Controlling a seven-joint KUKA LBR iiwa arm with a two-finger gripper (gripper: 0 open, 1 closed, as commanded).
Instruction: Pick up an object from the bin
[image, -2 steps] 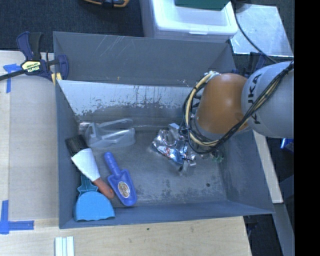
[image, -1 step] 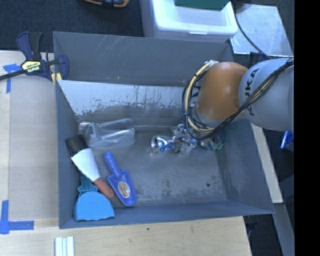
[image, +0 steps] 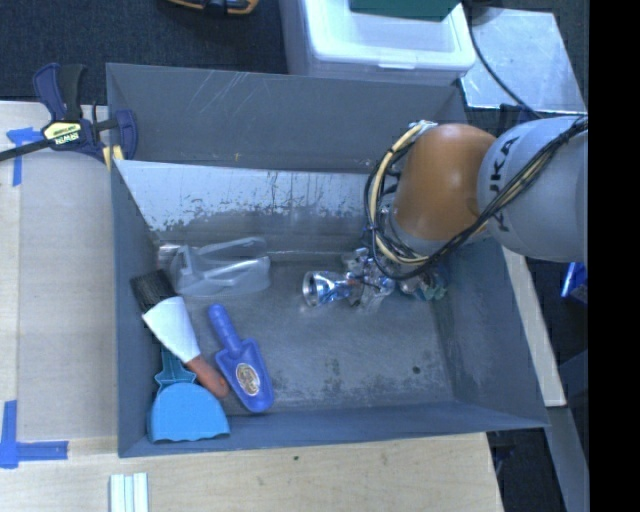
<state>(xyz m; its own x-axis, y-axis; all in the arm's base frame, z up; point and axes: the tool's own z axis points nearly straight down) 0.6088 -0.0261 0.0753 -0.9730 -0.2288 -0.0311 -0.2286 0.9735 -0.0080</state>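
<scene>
The gripper (image: 362, 283) sits low over the bin (image: 300, 130) floor, about midway between the front and back walls and nearer the right wall, under the arm's orange cover (image: 440, 190). At its left tip lies a small silver piece (image: 322, 290), touching it or just beside it. I can't tell whether this is a loose thing or part of the tool. Whether the gripper is released or clenched can't be told either, and nothing is plainly held.

The other things lie well apart, by the left wall: a clear plastic scoop toward the back, then a brush with black bristles (image: 150, 289), a white middle and a brown handle, and a blue scoop (image: 238, 362), with a light-blue fan (image: 186, 412) in the front left corner.

The step in hand looks like a grasp at the silver piece. To do it well, centre the tool squarely on the piece and close firmly, since a small shiny thing may slip. Then lift straight up, clear of the right wall.
</scene>
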